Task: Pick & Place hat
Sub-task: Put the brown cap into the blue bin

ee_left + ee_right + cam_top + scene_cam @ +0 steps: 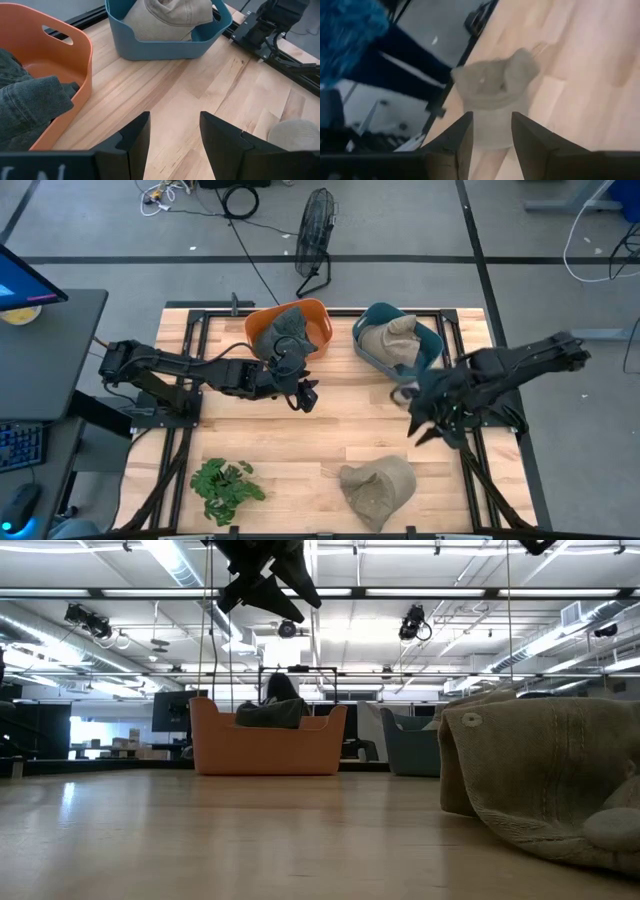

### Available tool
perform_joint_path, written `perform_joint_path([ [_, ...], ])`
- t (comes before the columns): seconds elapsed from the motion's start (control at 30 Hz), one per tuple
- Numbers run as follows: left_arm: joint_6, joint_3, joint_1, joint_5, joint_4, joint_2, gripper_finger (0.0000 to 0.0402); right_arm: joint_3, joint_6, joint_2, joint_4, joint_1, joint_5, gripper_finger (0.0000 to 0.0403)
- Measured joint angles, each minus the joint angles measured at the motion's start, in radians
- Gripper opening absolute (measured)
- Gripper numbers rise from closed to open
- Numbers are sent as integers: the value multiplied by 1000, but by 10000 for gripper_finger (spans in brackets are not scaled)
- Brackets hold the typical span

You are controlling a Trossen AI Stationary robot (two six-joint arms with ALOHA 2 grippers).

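A tan hat (378,490) lies crumpled on the table near its near edge and fills the right of the low view (545,775). A second tan hat (390,338) sits in the blue bin (432,345). A dark grey hat (285,330) rests in the orange bin (318,315). My left gripper (307,398) hovers open over bare wood just in front of the orange bin, and its wrist view (172,117) shows the gap empty. My right gripper (425,430) hangs open in the air in front of the blue bin, with the loose tan hat (492,87) beyond its fingers.
A green leafy plant (225,485) lies at the near left of the table. Both bins stand side by side along the far edge. Bare wood (350,425) lies between the bins and the loose hat. A black frame rail (470,470) runs along the table's right side.
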Motion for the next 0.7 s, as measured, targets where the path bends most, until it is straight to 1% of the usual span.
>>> perform_joint_path([
  [0.1, -9, 0, 0, 0, 0, 0, 177, 0, 34, 41, 1, 59, 52, 135],
  [0.2, -27, 0, 0, 0, 0, 0, 177, 0, 104, 85, 1, 85, 102, 140],
  [0.33, -31, 0, 0, 8, 0, 0, 177, 0, 225, 146, 28, 103, 107, 162],
  [0.5, -31, 0, 0, 30, 0, 0, 177, 0, 362, 219, 126, 144, 118, 194],
  [0.63, -31, 0, 0, 35, 0, 0, 177, 0, 472, 294, 217, 192, 242, 208],
  [0.7, -19, 0, 0, 38, 0, 0, 177, 0, 509, 337, 234, 215, 303, 210],
])
